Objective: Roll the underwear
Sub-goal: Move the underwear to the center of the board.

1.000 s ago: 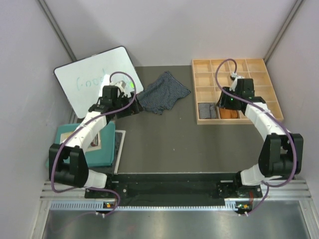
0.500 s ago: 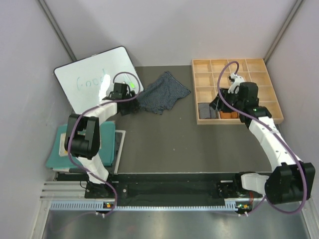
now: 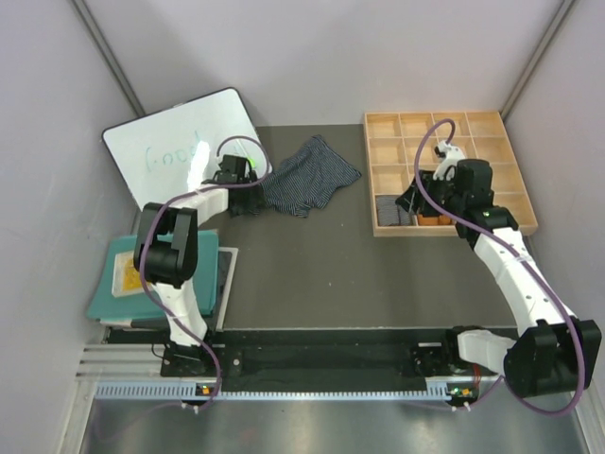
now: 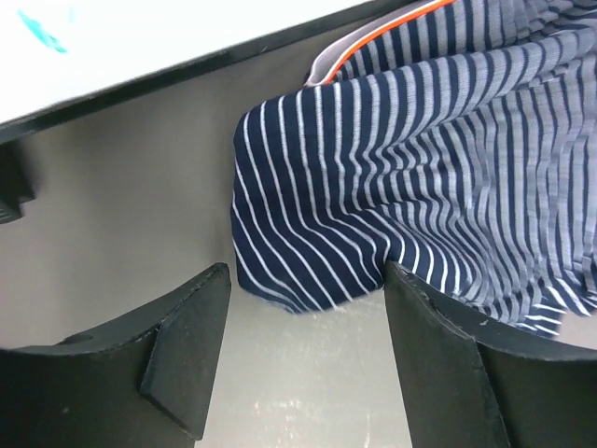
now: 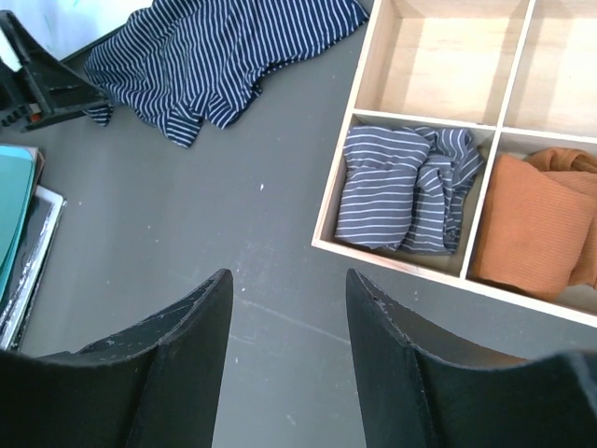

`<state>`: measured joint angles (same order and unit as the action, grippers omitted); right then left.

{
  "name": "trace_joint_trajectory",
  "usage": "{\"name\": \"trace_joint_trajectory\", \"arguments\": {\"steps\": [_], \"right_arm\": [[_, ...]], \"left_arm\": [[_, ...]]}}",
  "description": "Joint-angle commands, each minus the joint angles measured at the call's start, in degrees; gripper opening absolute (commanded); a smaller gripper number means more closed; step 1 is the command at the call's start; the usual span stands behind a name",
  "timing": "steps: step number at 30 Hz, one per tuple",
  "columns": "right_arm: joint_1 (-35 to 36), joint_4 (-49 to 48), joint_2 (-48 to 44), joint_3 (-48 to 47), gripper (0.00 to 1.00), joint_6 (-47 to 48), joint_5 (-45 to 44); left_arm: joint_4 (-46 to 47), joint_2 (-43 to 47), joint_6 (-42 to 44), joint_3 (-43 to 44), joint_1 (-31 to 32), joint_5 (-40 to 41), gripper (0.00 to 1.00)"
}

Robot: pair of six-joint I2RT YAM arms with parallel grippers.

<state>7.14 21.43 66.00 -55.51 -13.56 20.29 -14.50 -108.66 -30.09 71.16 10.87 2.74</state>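
Left fingers [image 4: 182, 345] gape wide at nine o'clock of the navy striped underwear [image 4: 448, 159]; right fingers [image 5: 177, 364], about half open, hover over the worktop [image 5: 233, 224].

Pretty bright in here: soft, even light from above, so hardly any hard shadows. The whiteboard [image 3: 175, 156] is nearly blown out, same in the left wrist shot. Faint sheen on the grey table [image 4: 308, 397] close up. The left gripper [image 4: 306, 280] looks dark and soft-focused there, while the navy striped pair [image 4: 438, 168] is sharp. Right wrist view is crisp, with mild shade inside the wooden tray [image 5: 329, 187]. Overhead view's slightly grainy, and its walls splay outward.
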Motion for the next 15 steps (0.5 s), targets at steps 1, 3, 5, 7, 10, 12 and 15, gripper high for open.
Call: {"name": "trace_joint_trajectory", "arguments": {"steps": [1, 3, 5, 7, 10, 12, 15], "right_arm": [[0.51, -1.48, -1.31, 0.31, 0.52, -0.33, 1.07], [0.51, -1.30, -1.49, 0.22, 0.52, -0.24, 1.15], [0.51, -0.87, -1.57, 0.40, 0.52, -0.15, 1.15], [0.51, -0.78, -1.57, 0.57, 0.52, 0.11, 1.06], [0.51, -0.86, -1.40, 1.28, 0.52, 0.20, 0.98], [0.51, -1.30, -1.05, 1.89, 0.52, -0.06, 1.24], [1.21, -1.74, -0.43, 2.59, 0.52, -0.41, 1.15]], "left_arm": [[4.56, -2.51, 0.55, 2.15, -0.33, -0.54, 0.70], [6.23, -3.13, 0.82, 2.41, -0.33, -0.72, 0.66], [7.11, -3.84, 1.17, 2.76, -0.33, -0.89, 0.49], [7.21, -4.28, 1.26, 2.85, -0.24, -2.38, 0.16], [7.03, -2.61, 0.56, 0.92, 0.28, -4.85, 0.00], [7.03, 0.18, -0.67, -2.23, 0.99, -6.25, 0.00], [8.00, 5.36, -1.82, -8.11, 2.74, -8.63, 0.00]]}}
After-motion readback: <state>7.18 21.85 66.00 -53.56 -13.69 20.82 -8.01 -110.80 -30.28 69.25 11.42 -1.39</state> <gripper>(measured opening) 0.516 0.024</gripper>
